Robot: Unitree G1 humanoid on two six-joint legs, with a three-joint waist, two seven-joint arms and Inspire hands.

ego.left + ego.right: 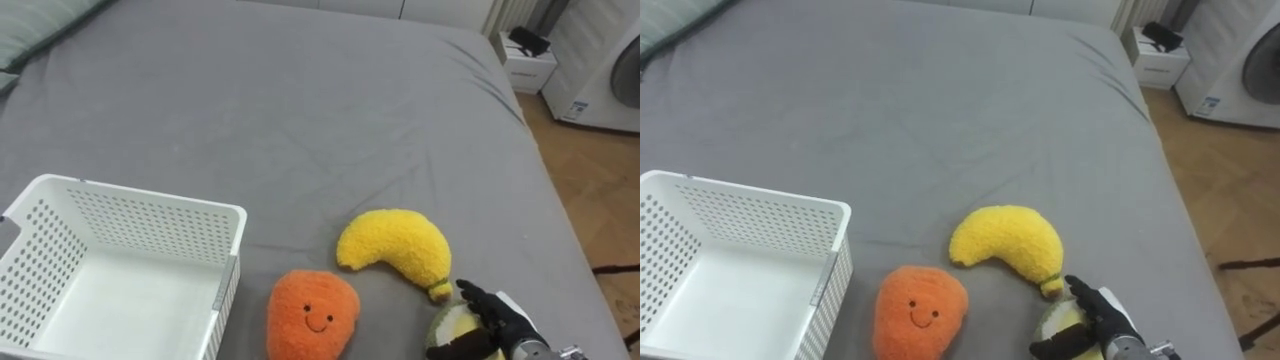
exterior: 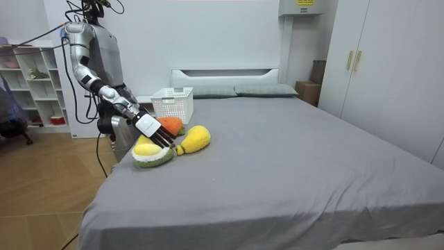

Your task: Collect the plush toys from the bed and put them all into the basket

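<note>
Starting from the right hand (image 1: 503,324), which enters at the lower right of the eye views: its dark fingers (image 1: 472,296) lie curled over the top of a round green-and-yellow plush toy (image 1: 447,324) and the thumb comes round the near side. The toy rests on the grey bed (image 1: 300,110), close to the edge nearest the robot. I cannot tell how firm the hold is, or whether there is one yet, since the underside of the toy is hidden. Just beyond the hand lies a yellow banana plush (image 1: 395,248), its stalk end touching or nearly touching the green-and-yellow toy. To the left of that sits an orange plush with a smiling face (image 1: 312,312), near the banana but apart from it. Further left stands a white perforated basket (image 1: 130,205), upright, with nothing visible inside it. The room view shows the robot standing at the side of the bed, arm stretched down to the toys. My judgement: the step in hand is the pickup of the first toy, with none collected yet. The next move calls for a secure hold on the toy and a clean lift clear of the banana, then a carry leftward over the orange plush to the basket's opening. The soft, rounded toy may slip if the fingers only cap it.
</note>
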